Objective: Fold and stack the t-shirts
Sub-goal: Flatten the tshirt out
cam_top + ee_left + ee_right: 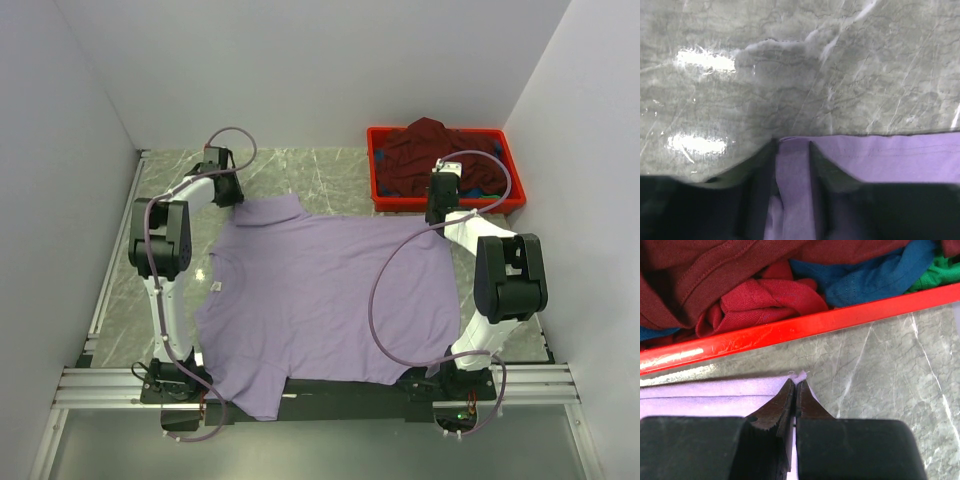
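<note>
A lavender t-shirt (320, 300) lies spread flat on the marble table, its near side hanging over the near edge. My left gripper (232, 195) is closing on the shirt's far left sleeve; in the left wrist view the purple cloth (890, 155) fills the gap between my fingers (792, 145). My right gripper (437, 215) is shut on the shirt's far right corner; in the right wrist view its tips (796, 382) pinch the lavender edge (715, 392). A dark maroon t-shirt (430, 150) lies crumpled in the red crate (445, 205), and also shows in the right wrist view (705, 270).
The red crate's rim (790, 327) runs just beyond my right gripper. It also holds red (770, 297), blue (880, 275) and green (935, 275) cloth. White walls close in the table on the left, back and right. A purple cable loops over the shirt (375, 300).
</note>
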You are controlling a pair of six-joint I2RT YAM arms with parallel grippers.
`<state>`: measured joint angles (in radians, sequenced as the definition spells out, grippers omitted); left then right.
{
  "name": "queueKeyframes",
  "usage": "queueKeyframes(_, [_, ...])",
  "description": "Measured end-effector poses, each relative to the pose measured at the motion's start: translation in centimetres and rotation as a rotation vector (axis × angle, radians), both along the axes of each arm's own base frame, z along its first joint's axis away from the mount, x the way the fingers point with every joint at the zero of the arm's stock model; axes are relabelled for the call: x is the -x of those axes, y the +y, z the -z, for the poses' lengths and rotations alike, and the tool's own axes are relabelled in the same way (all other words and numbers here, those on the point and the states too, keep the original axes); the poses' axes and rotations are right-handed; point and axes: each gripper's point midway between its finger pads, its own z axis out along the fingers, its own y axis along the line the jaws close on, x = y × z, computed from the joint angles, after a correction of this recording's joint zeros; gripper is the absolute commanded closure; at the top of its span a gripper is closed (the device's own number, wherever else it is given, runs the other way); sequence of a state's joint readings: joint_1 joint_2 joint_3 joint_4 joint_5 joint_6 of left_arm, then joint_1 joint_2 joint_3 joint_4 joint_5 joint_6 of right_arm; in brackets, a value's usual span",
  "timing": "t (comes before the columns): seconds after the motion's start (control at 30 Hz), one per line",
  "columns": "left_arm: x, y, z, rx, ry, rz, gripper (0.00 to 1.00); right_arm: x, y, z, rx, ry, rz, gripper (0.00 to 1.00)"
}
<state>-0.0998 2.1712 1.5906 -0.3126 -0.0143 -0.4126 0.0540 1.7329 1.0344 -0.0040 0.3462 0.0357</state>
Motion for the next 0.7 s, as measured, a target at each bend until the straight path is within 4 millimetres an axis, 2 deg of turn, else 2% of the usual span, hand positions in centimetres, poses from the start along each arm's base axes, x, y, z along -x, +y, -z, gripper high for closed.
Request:
queueKeyframes(0.07, [-0.1, 0.0, 0.1, -0.003, -0.002, 0.006, 0.74, 0.0, 0.0, 0.0, 0.000, 0.000, 0.000, 1.00])
queueKeyframes(0.17, [-0.3, -0.2, 0.2, -0.006, -0.004, 0.015, 0.91, 0.0, 0.0, 0.0, 0.000, 0.000, 0.000, 1.00])
queueKeyframes(0.2, [-0.5, -0.3, 0.2, -0.007, -0.006, 0.023, 1.00, 0.0, 0.0, 0.0, 0.000, 0.000, 0.000, 1.00])
queueKeyframes(0.47, [-2.2, -0.8, -0.4, -0.036, -0.033, 0.087, 1.00, 0.0, 0.0, 0.0, 0.002, 0.001, -0.002, 1.00])
queueKeyframes(0.57, [-3.4, -0.9, -1.4, -0.048, -0.073, 0.103, 1.00, 0.0, 0.0, 0.0, 0.004, 0.002, -0.003, 1.00])
queueKeyframes(0.7, [-6.4, -1.2, -4.2, -0.053, -0.165, 0.114, 1.00, 0.0, -0.1, 0.0, 0.006, 0.003, -0.004, 1.00])
